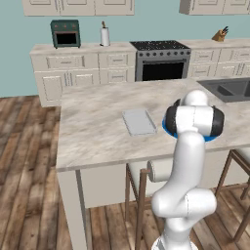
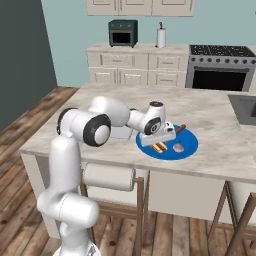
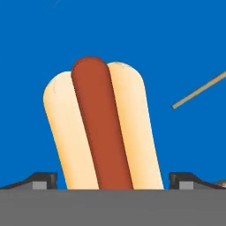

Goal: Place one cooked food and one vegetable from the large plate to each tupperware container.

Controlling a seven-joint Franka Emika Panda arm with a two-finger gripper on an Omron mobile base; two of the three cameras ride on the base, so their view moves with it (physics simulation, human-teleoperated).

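The large plate, bright blue, lies on the island counter, and my arm hides most of it in the left base view. On it lie a hot dog in a bun, a small pinkish piece and a brown stick-shaped piece. My gripper hangs low over the hot dog. It is open, one fingertip on each side of the bun with a gap. One tupperware container sits left of the plate, and my forearm partly covers it.
A dark sink basin is set into the counter to the right. Stools stand under the near counter edge. A stove and cabinets line the back wall. A thin tan stick lies on the plate.
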